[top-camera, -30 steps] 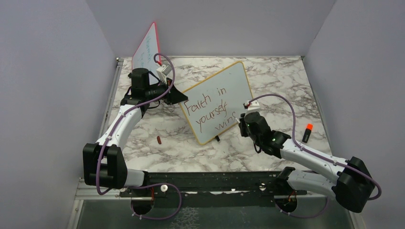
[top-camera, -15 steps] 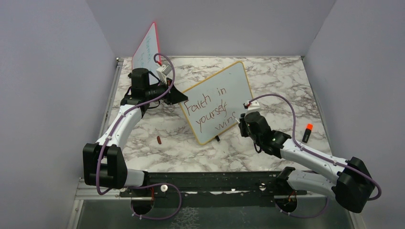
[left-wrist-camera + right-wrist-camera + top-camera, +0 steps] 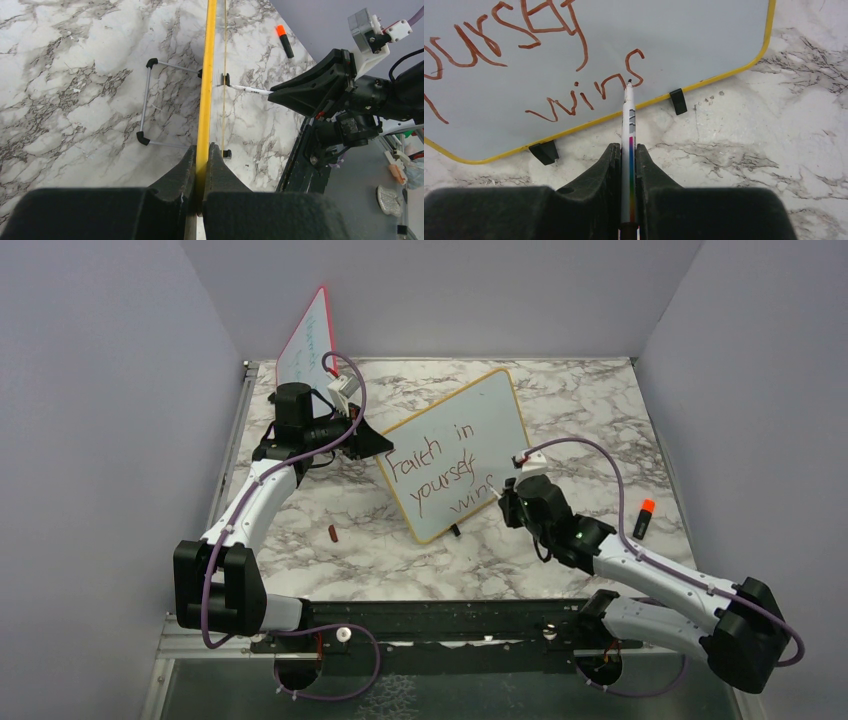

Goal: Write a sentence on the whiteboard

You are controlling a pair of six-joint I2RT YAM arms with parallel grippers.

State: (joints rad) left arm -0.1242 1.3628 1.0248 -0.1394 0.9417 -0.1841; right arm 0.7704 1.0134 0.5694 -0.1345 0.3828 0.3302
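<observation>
The left gripper (image 3: 201, 149) clamps the whiteboard (image 3: 485, 415) edge. The right gripper (image 3: 629, 150) clamps a marker (image 3: 629, 112), tip at the sentence (image 3: 440, 475) end. Writing looks finished; next, lift away cleanly.

Blocked mid-table by the whiteboard (image 3: 455, 455), clamped at its left edge by the left gripper (image 3: 201, 150), with the pen (image 3: 628, 115) of the right gripper (image 3: 629, 148) at its near right. Room over the far right marble (image 3: 590, 400) and near strip, past an orange-capped marker (image 3: 643, 518) right and a small red item (image 3: 332, 533) near left.
</observation>
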